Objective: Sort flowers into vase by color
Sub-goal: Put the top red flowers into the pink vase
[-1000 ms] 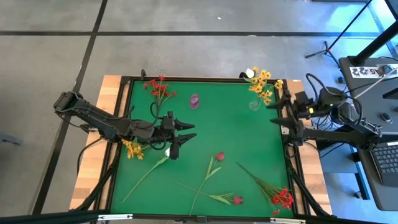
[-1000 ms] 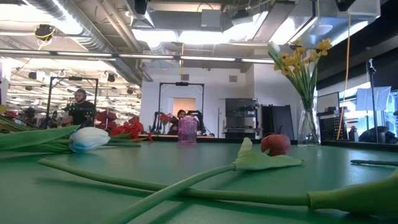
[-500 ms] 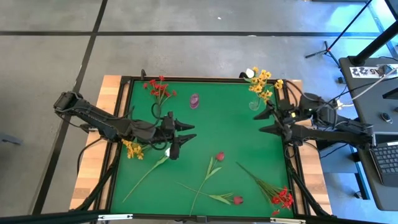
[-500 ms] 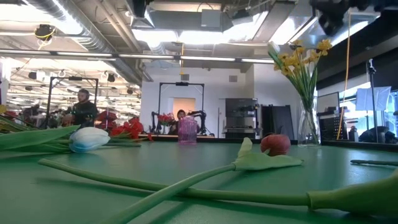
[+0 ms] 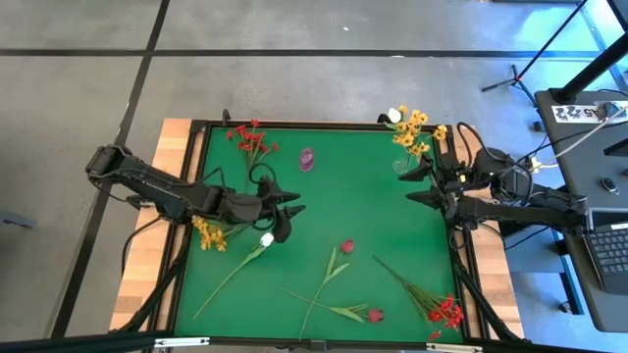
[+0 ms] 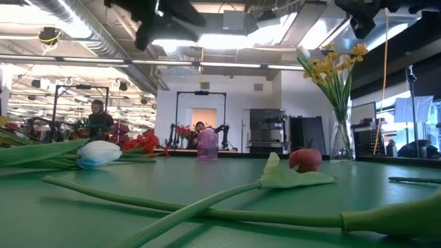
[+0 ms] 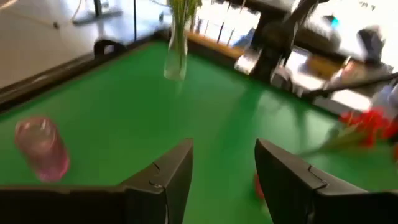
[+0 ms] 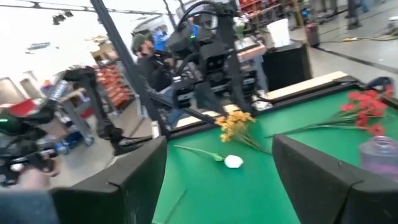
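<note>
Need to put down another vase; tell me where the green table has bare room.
Free: the middle stretch between the pink vase and the dark red bud. Crowded: the near side, with loose flowers.

white bud (image 8: 234, 162), yellow cluster (image 8: 234, 122), maybe pink vase (image 8: 378, 154)

A person (image 6: 100, 122) stands beyond the green table (image 5: 363, 201).

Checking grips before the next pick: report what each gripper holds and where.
Nothing is held. The left gripper is open above the mat near the white flower; the right gripper is open beside the yellow flowers' vase.
</note>
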`<state>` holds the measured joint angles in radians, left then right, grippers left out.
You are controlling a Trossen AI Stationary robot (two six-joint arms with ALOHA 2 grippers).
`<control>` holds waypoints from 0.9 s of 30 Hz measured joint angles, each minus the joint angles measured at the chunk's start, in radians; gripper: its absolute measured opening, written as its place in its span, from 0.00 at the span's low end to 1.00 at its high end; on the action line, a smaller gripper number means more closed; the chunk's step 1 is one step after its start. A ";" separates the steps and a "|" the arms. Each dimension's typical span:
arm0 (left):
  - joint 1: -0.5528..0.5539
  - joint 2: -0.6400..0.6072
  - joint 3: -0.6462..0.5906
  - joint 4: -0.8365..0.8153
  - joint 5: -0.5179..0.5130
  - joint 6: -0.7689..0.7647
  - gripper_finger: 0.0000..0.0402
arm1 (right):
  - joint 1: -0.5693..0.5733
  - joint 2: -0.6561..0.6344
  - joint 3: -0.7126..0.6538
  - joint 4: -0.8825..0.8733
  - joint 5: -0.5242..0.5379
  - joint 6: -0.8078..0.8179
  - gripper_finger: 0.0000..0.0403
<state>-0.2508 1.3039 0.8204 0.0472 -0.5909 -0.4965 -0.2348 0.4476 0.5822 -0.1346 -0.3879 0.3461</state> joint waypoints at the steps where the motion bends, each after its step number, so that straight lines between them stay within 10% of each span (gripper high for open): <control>1: 0.000 0.001 0.000 -0.019 0.002 0.000 0.42 | 0.000 0.000 0.007 -0.006 0.018 -0.008 0.70; 11: 0.017 0.006 0.000 -0.224 0.028 -0.081 0.42 | 0.023 0.010 0.130 -0.149 0.138 -0.098 0.53; 27: 0.102 0.005 0.000 -0.658 0.156 -0.429 0.42 | 0.498 0.338 0.326 -0.332 0.637 -0.141 0.50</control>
<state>-0.1486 1.3090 0.8204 -0.6111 -0.4347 -0.9258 0.2629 0.7858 0.9083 -0.4665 0.2490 0.2047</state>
